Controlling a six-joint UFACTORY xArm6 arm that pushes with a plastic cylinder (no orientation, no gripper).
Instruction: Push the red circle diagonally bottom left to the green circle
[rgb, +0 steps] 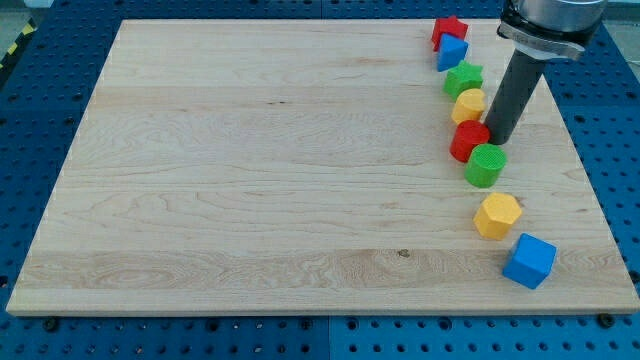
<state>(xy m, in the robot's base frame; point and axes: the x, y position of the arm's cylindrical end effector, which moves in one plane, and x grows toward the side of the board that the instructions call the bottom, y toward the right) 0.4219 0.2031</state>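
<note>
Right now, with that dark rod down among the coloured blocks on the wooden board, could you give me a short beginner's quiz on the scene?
1. True or false: my tip sits just to the view's right of the red circle block.
2. Which block touches the red circle at its lower right? A) green circle block B) blue cube block C) yellow hexagon block
3. Fill in: the block nearest the view's top is the red ____ block.

Key: 1 true; 2 A; 3 star.

Red star, blue cube, yellow hexagon on wooden board.
</note>
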